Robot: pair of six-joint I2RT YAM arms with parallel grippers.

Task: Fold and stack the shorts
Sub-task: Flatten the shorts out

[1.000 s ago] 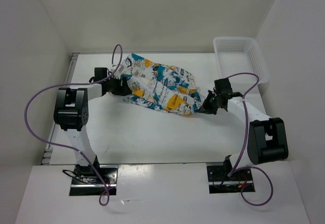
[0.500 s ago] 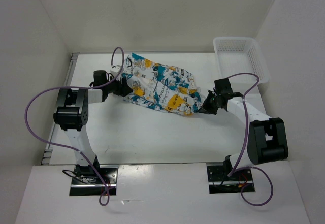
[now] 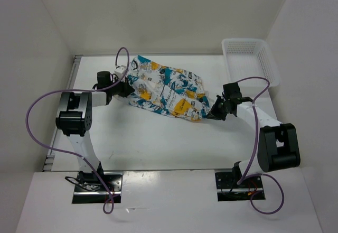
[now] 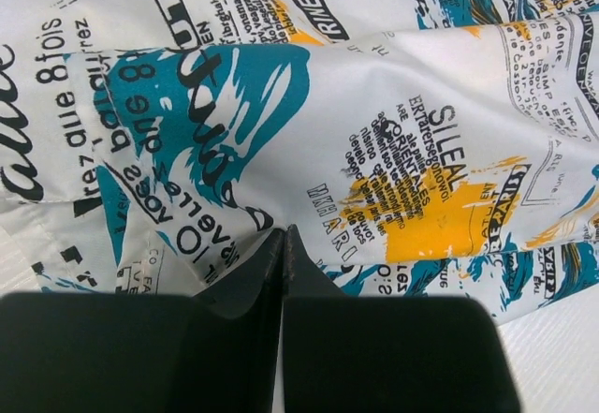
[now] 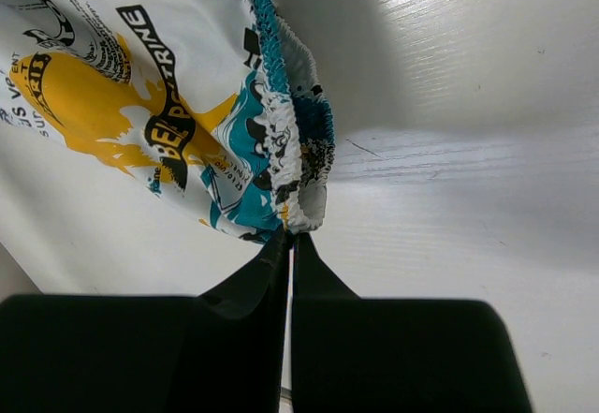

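Observation:
The shorts (image 3: 166, 87), white with teal and orange-yellow print, lie spread across the back middle of the table. My left gripper (image 3: 125, 89) is at their left edge. In the left wrist view its jaws are pressed together at the tips (image 4: 284, 233), pinching the lower edge of the printed shorts (image 4: 309, 123). At the shorts' right corner my right gripper (image 3: 214, 111) is shut on the gathered elastic waistband (image 5: 298, 165), and its tips (image 5: 290, 237) meet just under that hem.
A white mesh basket (image 3: 270, 66) stands at the back right corner, beyond the right arm. White walls close in the table on the left, back and right. Purple cables loop over both arms.
The left gripper has gone from open to shut on the shorts' left edge, and its forearm has drawn slightly back. The right arm and its grip have stayed the same.

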